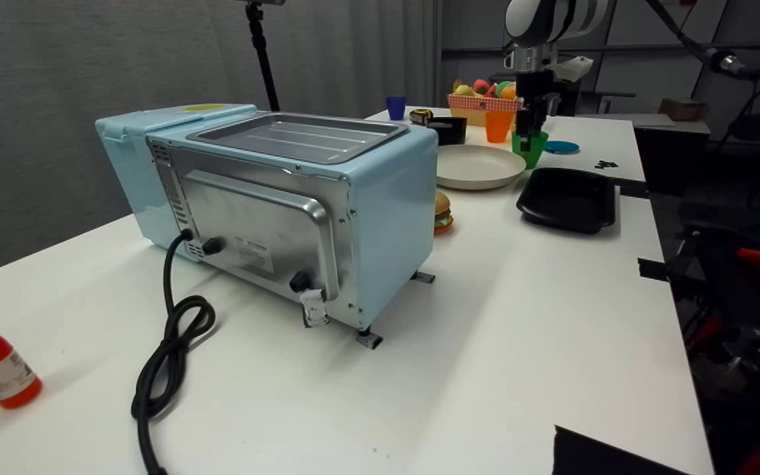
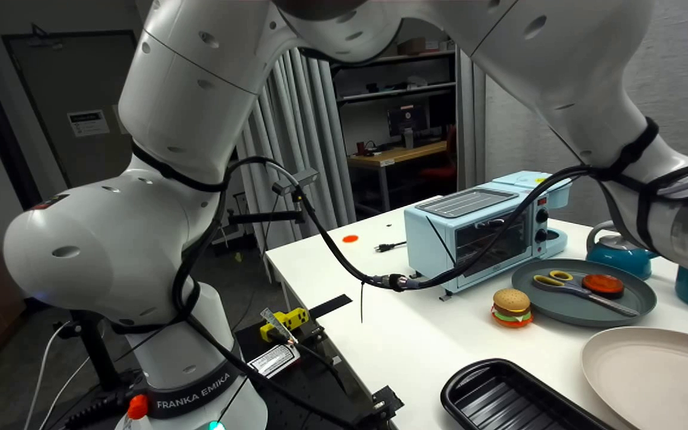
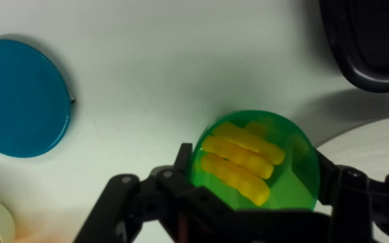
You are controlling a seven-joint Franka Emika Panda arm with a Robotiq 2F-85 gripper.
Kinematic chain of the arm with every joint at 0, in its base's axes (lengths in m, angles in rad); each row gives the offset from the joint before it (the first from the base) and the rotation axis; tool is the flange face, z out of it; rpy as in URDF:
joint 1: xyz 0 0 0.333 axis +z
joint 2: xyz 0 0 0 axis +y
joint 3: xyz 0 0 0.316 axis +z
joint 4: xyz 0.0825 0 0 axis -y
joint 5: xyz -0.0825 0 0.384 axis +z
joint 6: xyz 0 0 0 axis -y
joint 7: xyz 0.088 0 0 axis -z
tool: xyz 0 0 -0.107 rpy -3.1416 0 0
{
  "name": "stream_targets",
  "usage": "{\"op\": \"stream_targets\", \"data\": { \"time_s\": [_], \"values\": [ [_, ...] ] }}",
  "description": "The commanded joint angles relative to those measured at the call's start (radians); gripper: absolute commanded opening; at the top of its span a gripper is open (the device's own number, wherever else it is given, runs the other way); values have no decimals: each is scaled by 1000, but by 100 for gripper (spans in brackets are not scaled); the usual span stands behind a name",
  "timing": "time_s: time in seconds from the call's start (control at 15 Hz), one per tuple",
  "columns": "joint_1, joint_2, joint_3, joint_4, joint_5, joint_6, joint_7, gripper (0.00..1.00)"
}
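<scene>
My gripper [image 3: 253,165] is shut on a green see-through cup [image 3: 295,189], with one black finger [image 3: 183,157] against each side of it in the wrist view. Several yellow stick-shaped pieces [image 3: 236,177] lie inside the cup, seen from above through its round mouth. In an exterior view the same green cup [image 1: 536,153] is upright at the far end of the white table, below the black gripper [image 1: 528,135]. Whether its base touches the table cannot be told. The gripper's jaws and the cup lie outside the picture in the exterior view that shows the arm's base.
Near the cup are a cream plate [image 1: 479,168], a black tray [image 1: 570,198], a blue disc [image 3: 22,98] and an orange cup [image 1: 498,126]. A fruit basket [image 1: 479,109] stands behind. Farther off are a light-blue toaster oven [image 1: 393,218] and a toy burger [image 2: 511,307].
</scene>
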Motion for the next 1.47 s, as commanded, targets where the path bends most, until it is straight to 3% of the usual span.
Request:
{"op": "stream_targets", "data": {
  "time_s": [0.0, 0.87, 1.2, 1.4],
  "values": [
    [-12, 3, 12, 35, -22, 7, -13, 53],
    [64, -71, 78, 118, 20, -56, 105, 53],
    [88, -92, 109, 105, 95, -18, 190, 53],
    [88, -102, 136, 78, 175, 68, 216, 53]
  ]
}}
